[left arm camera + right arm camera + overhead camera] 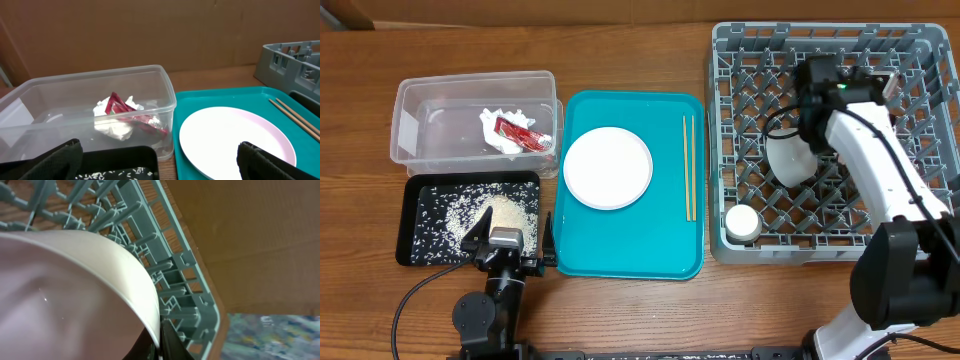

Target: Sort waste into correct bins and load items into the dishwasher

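Overhead: right gripper (159,341) pinching rim of bowl (794,160), tilted among pegs of grey dish rack (770,30); small white cup (742,222) at rack's near-left corner. Left gripper (513,240) spread wide, empty, at near edge of black tray (408,240) holding rice (485,213). Plate (607,168) and chopsticks (690,165) on teal tray (660,240); napkin (115,129) and sauce packet (120,106) in clear tub (440,100).

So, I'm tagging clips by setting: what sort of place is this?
Probably a robotics lab's mock dishwashing bench, not a kitchen: a wooden table, a cardboard backdrop, and a grey dish rack standing in for a dishwasher.
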Controlling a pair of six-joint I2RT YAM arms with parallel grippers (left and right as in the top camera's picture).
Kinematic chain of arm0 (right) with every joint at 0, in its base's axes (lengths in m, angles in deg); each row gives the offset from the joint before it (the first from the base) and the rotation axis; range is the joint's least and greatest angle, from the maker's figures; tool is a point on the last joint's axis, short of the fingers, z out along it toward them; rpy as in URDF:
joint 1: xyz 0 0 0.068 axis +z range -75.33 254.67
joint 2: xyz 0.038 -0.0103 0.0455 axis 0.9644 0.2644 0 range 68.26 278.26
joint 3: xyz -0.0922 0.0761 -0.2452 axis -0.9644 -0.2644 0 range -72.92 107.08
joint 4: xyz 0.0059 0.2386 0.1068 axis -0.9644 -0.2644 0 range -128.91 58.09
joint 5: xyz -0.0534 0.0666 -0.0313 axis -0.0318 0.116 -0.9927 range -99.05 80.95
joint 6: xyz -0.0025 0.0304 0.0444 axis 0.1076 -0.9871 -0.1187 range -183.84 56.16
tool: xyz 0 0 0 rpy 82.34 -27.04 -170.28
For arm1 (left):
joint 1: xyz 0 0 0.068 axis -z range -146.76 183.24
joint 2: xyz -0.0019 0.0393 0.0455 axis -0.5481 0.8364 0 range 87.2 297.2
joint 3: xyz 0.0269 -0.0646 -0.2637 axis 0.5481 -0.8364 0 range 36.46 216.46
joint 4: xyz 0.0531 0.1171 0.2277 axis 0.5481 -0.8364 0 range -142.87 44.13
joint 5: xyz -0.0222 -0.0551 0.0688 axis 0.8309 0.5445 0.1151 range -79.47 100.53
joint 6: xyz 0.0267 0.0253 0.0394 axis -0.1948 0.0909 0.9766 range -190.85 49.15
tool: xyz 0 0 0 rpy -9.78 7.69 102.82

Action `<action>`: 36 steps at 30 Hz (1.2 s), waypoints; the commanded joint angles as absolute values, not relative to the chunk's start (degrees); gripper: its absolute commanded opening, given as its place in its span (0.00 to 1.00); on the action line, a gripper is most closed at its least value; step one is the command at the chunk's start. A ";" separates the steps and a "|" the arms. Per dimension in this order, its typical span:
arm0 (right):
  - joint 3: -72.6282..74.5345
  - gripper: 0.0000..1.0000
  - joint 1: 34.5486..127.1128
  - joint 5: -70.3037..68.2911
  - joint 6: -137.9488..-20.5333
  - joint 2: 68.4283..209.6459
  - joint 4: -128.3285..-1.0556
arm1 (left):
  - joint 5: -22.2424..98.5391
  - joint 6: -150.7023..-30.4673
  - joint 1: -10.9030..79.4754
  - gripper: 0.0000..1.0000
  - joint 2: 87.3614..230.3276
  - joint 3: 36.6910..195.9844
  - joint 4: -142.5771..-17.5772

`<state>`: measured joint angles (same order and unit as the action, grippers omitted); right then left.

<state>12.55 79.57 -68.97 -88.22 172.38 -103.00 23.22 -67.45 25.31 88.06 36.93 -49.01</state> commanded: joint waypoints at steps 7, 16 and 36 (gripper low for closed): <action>12.59 0.04 79.57 -76.31 -89.16 173.12 -104.77 | 23.68 -66.99 24.96 1.00 87.51 36.73 -48.99; 12.20 0.04 79.42 -74.39 -89.23 175.18 -105.53 | 23.68 -66.99 24.96 1.00 87.51 36.73 -48.99; 10.80 0.21 84.95 -68.77 -102.34 178.11 -114.27 | 23.68 -66.99 24.96 1.00 87.51 36.73 -48.99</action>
